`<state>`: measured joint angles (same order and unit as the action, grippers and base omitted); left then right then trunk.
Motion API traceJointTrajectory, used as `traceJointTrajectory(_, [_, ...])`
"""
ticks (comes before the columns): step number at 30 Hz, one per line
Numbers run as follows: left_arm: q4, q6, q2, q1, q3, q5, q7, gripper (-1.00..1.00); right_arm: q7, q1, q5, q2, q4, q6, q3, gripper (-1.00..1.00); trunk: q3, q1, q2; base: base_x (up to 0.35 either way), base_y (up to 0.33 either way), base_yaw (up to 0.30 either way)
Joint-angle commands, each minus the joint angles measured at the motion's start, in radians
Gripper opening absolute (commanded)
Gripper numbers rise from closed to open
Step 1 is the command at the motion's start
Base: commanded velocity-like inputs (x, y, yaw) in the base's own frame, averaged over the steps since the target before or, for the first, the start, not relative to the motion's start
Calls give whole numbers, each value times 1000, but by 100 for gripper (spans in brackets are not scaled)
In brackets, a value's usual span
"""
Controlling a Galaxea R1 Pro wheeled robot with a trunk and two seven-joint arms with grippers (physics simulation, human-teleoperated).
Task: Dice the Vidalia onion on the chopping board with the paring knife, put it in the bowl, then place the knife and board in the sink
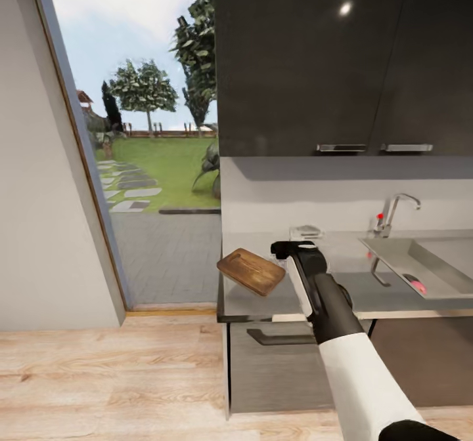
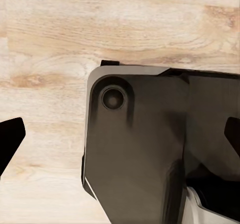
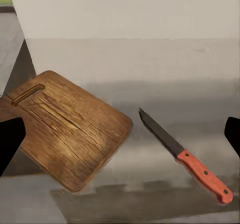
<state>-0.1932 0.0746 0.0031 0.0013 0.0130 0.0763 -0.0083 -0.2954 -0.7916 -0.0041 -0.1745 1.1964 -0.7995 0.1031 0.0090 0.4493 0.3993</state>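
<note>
The brown chopping board [image 1: 251,271] [image 3: 70,134] lies at the countertop's [image 1: 348,296] left end, one corner overhanging the edge. The paring knife [image 3: 187,159], red-orange handled, lies beside it on the grey slab; in the head view my arm hides it. My right gripper [image 1: 292,249] [image 3: 120,139] hovers over board and knife, open, holding nothing. The white bowl [image 1: 306,233] sits just behind it by the wall. The sink [image 1: 427,264] is at the right; a small reddish thing [image 1: 418,287] lies in the basin, and I cannot tell if it is the onion. My left gripper [image 2: 120,139] is open over my own base.
The faucet [image 1: 396,210] with a red knob stands behind the sink. Dark wall cabinets [image 1: 341,60] hang over the counter. Left of the counter an open doorway [image 1: 151,165] leads to a garden. Wood floor [image 1: 112,375] lies in front, and a drawer handle [image 1: 279,338] sits below the counter edge.
</note>
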Motion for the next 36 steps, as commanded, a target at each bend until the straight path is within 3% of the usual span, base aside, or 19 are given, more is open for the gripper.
traceJointTrajectory(1, [0, 3, 0, 0, 1, 8, -1, 100, -1, -53, -3, 0, -78, -4, 1, 100, 0, 1, 1, 300, 0, 0])
traceJointTrajectory(6, [0, 3, 0, 0, 1, 8, -1, 100, 35, -109, -6, 0, -155, -2, 2, 100, 0, 1, 1, 325, 0, 0])
traceJointTrajectory(13, [0, 3, 0, 0, 1, 8, -1, 100, 197, -124, -3, 0, -177, -3, 7, 100, 0, 1, 1, 343, 0, 0])
traceJointTrajectory(15, [0, 3, 0, 0, 1, 8, -1, 100, 215, -124, -2, 0, -177, -4, 19, 100, 0, 1, 1, 345, 0, 0])
traceJointTrajectory(19, [0, 4, 0, 0, 1, 8, -1, 100, 242, -124, -1, 0, -177, -4, 85, 100, 0, 1, 1, 345, 0, 0])
traceJointTrajectory(22, [0, 4, 0, 0, 1, 8, -1, 100, 252, -124, -1, 0, -178, -4, 102, 100, 0, 1, 1, 345, 0, 0])
traceJointTrajectory(28, [0, 3, 0, 0, 1, 8, -1, 100, 361, -124, 0, 0, -181, -8, 113, 100, 0, 1, 1, 344, -46, 0])
traceJointTrajectory(30, [0, 3, 0, 0, 1, 8, -1, 100, 414, -124, 0, 0, -185, -10, 112, 100, 0, 1, 1, 318, -108, 0])
traceJointTrajectory(32, [0, 3, 0, 0, 1, 8, -1, 100, 527, -124, 3, 10, -193, -64, 112, 100, 0, 1, 1, 86, -35, 0])
traceJointTrajectory(36, [1, 3, 0, 0, 1, 8, -1, 100, 619, -124, 6, 15, -194, -89, 115, 100, 0, 1, 1, 27, -11, 0])
